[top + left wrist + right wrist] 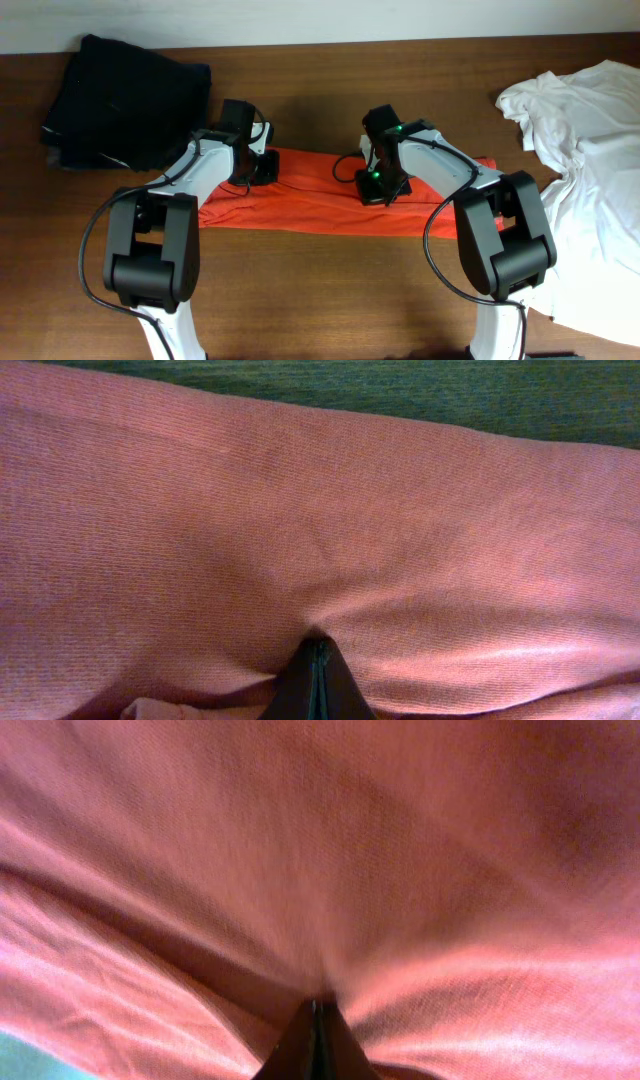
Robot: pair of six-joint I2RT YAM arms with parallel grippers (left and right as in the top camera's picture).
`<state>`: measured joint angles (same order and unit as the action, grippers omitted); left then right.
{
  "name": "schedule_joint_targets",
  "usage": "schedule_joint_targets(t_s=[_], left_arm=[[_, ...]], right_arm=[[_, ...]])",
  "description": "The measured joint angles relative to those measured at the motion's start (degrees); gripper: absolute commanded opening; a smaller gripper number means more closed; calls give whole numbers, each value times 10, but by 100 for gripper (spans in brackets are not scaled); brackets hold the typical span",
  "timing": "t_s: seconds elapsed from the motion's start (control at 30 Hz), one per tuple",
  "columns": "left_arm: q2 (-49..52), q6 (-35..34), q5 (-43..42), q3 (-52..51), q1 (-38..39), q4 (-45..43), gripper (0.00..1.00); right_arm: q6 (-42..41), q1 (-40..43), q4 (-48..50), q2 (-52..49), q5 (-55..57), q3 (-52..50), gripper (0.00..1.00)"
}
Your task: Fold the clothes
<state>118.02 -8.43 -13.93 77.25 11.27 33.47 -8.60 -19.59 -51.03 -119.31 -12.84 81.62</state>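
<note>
Shut tight on cloth, left gripper (317, 656) and right gripper (318, 1012) each pinch the orange-red T-shirt (310, 196). Its long band runs straight from one pair of fingers to the other, and far beyond the right gripper.

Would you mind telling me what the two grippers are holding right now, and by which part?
Both pinch the orange-red shirt: the left gripper on its left part, the right gripper near its middle.

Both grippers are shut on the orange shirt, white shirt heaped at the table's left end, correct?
No: the overhead view shows the white shirt at the right end. The left gripper and right gripper are indeed shut on the orange shirt.
</note>
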Motion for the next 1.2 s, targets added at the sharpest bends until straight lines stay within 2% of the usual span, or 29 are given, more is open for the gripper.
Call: schedule_joint_targets(t_s=[0.43,0.57,0.7,0.77,0.93,1.07,1.2], left_arm=[[0,0,0,0,0,0,1],[0,0,0,0,0,0,1],[2,0,14,16,0,28,0],[12,0,37,58,-5,82,0],[11,0,53,181,-11,156,0],[11,0,49,181,-11,176,1],[10,0,47,144,-11,129,1]], right_arm=[[-7,0,-168,0,-51,-24,4],[-4,5,-171,7,-51,-16,4],[-2,30,-157,128,-53,23,4],[-2,30,-126,143,-55,27,4],[-2,-21,52,73,-80,11,4],[-10,-75,164,2,-78,8,4],[-17,-94,239,-34,-79,7,5]])
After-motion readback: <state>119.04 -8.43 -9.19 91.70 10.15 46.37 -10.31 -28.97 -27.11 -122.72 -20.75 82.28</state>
